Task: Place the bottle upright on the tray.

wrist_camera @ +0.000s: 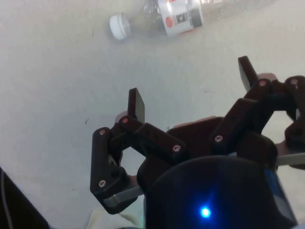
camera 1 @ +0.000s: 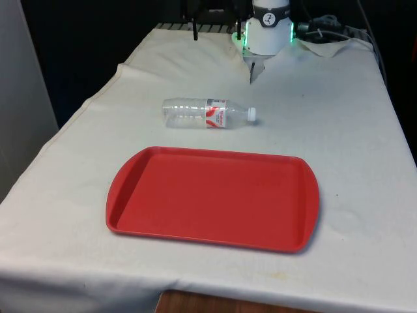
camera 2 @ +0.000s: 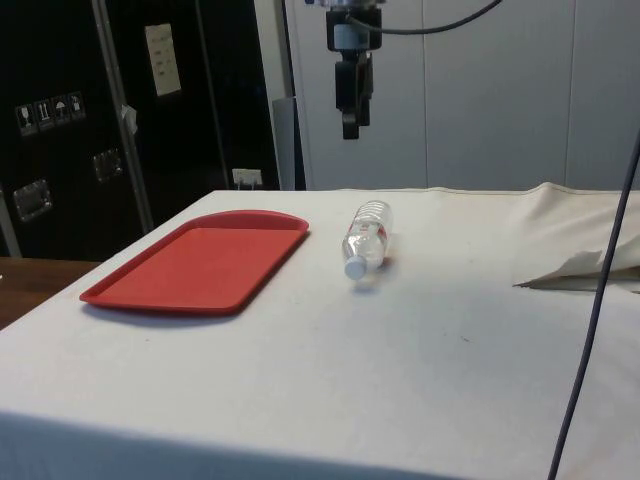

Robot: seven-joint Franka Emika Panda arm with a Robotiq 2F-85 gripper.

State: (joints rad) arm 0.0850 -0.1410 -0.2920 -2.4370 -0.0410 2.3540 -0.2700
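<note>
On the white cloth (camera 1: 365, 156), beyond the far edge of the red tray (camera 1: 212, 197): one clear plastic bottle (camera 1: 207, 113), lying on its side, white cap (camera 1: 251, 114) toward the front view's right, red-and-white label. Tray: flat, nothing on it. Gripper (wrist_camera: 190, 88): high above the table, fingers (wrist_camera: 136, 102) spread wide, holding nothing, apart from the bottle.

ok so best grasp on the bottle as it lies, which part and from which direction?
Probably from above, fingers closing across the clear ribbed body or labelled middle of the bottle. It lies on its side on the cloth, beyond the red tray, white cap toward the front view's right. The neck is narrower and likelier to slip. The gripper is open, high above the table.
</note>
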